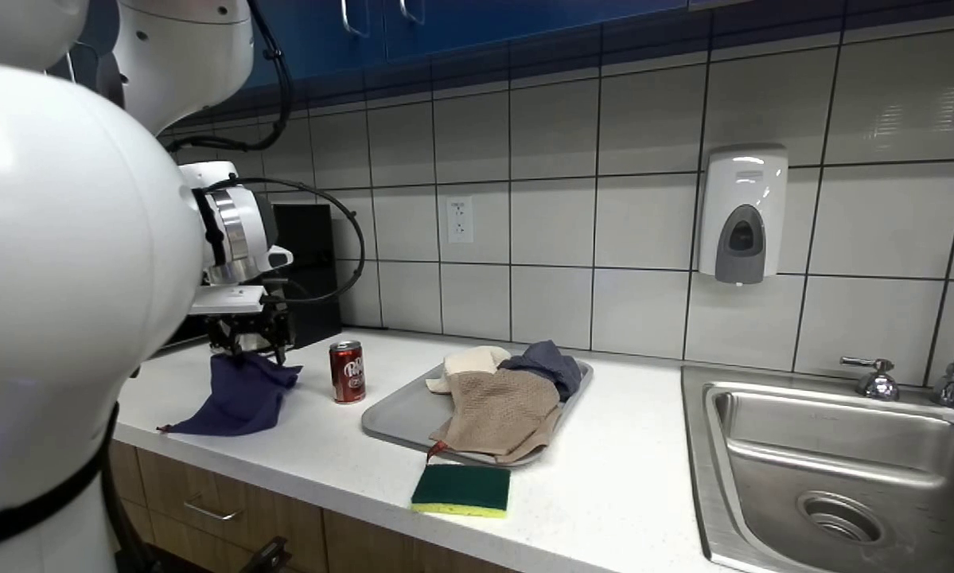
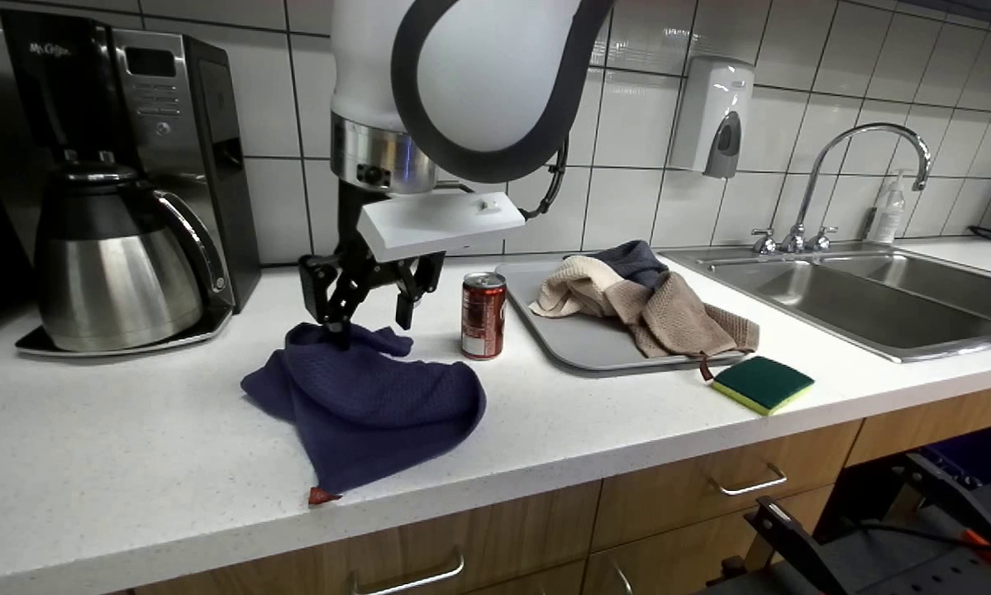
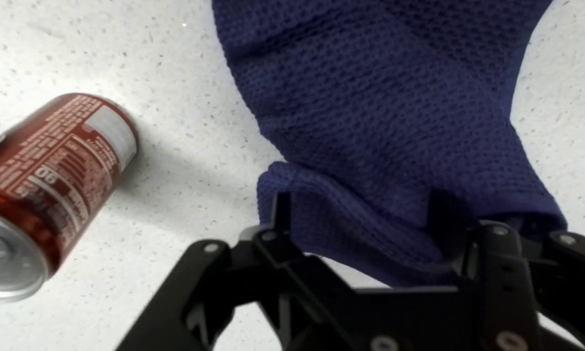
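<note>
On white counter (image 2: 156,446) near its front edge, beneath wide-parted gripper (image 2: 372,327): navy cloth (image 2: 379,401). Looks light, limp; best pinched at raised fold (image 3: 365,209).

Navy cloth (image 3: 385,107): matt, waffle-textured fabric. Soda can (image 3: 63,175): glossy printed metal. End effector (image 3: 363,214): black, mostly matt, slight sheen. Arm (image 1: 71,278): smooth, glossy shell, plastic-looking. Bench (image 2: 131,463): smooth, speckled, low sheen. Tray (image 1: 409,412): smooth, matt, plastic-looking. Brown cloth (image 1: 500,406): textured weave, matt. Sponge (image 2: 761,382): rough scouring top, foam below. Sink (image 1: 704,446): satin metal. Carafe (image 2: 123,285): brushed metal body. Wall tiles (image 1: 552,219): glossy. Drawers (image 2: 669,504): wood-grain fronts.
</note>
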{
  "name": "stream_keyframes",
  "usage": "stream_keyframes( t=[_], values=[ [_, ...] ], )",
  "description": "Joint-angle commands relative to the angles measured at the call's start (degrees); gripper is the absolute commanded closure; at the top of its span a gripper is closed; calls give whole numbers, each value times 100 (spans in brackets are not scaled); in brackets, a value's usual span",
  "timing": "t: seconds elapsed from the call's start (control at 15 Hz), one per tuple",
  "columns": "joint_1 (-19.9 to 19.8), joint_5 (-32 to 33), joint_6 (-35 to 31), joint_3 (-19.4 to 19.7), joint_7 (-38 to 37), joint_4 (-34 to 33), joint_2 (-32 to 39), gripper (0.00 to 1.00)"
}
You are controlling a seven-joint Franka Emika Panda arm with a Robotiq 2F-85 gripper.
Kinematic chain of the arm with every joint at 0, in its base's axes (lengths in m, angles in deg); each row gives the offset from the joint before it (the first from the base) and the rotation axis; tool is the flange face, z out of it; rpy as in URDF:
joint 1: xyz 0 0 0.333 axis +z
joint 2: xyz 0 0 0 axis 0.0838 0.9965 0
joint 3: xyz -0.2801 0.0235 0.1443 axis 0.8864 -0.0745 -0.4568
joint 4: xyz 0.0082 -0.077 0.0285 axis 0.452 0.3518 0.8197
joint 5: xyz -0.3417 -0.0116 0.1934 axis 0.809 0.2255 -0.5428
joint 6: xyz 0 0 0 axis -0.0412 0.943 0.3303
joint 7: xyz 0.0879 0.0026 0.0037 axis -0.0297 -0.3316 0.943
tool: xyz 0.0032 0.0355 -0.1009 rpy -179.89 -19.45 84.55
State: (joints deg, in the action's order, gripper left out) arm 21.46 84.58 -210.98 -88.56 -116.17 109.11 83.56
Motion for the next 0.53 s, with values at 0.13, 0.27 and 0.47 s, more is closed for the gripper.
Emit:
stream_keyframes(
  t=[0.13, 0.27, 0.47],
  values=[
    [46, 134, 21, 235, -171, 66, -318, 0],
    [34, 118, -10, 264, -158, 122, -457, 0],
    [-1, 78, -51, 262, -135, 239, -724, 0]
  ],
)
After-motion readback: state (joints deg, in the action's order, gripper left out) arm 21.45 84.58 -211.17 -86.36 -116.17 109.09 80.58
